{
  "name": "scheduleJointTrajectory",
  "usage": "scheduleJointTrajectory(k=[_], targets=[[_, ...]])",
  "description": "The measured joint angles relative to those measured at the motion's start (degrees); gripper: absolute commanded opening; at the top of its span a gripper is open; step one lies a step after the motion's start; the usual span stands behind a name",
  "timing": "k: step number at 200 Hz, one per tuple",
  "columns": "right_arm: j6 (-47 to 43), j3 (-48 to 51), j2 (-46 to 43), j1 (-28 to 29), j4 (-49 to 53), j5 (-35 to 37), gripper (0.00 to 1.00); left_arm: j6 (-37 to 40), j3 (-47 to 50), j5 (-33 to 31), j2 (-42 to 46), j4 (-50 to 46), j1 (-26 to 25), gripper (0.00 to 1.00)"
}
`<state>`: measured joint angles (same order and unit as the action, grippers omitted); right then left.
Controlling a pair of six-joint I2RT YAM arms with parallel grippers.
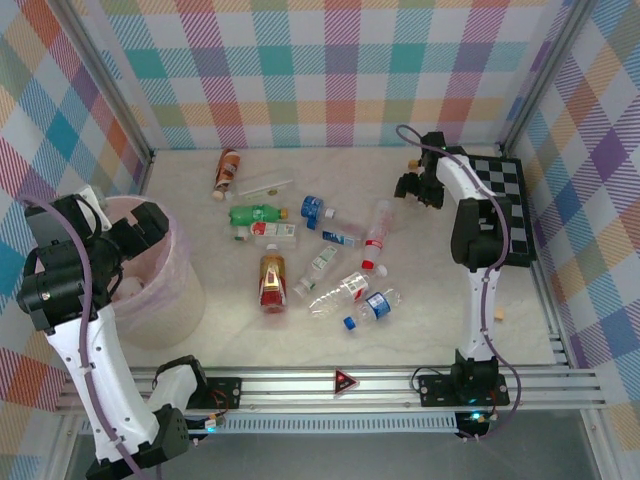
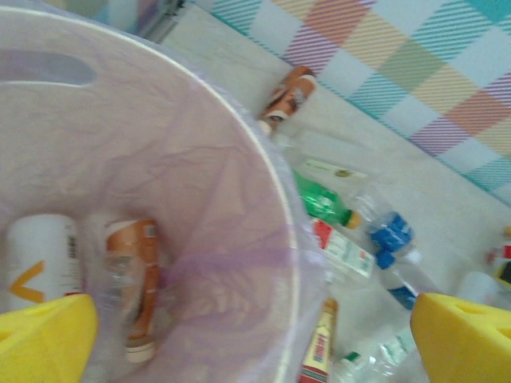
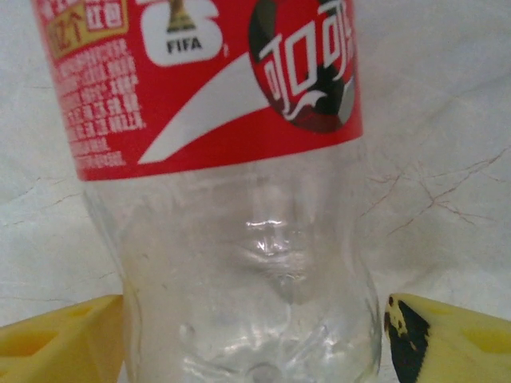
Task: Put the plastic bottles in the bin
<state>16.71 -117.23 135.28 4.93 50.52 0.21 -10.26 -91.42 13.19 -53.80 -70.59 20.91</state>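
Your wide-open left hand (image 2: 255,339) is hovering over the bin (image 2: 231,199), wrist view showing two bottles (image 2: 140,287) inside; your right hand (image 3: 255,331) is bracketing a red-labelled bottle (image 3: 247,239), grip unclear.

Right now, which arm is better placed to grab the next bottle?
Right. The right gripper straddles a red-labelled clear bottle, a jaw each side. The left gripper hangs open over the bin, away from the loose bottles.
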Motion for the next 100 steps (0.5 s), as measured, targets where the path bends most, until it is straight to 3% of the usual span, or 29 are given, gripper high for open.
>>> scheduleJointTrajectory(k=[58, 100], targets=[[0.87, 0.68, -0.09, -0.11, -1.29, -0.66, 0.59, -4.15, 0.24, 4.90, 0.92, 1.95, -3.56, 1.00], [0.39, 4.33, -2.75, -0.66, -1.84, -1.18, 0.56, -8.24, 2.58, 7.72, 1.14, 6.12, -8.57, 1.00]])
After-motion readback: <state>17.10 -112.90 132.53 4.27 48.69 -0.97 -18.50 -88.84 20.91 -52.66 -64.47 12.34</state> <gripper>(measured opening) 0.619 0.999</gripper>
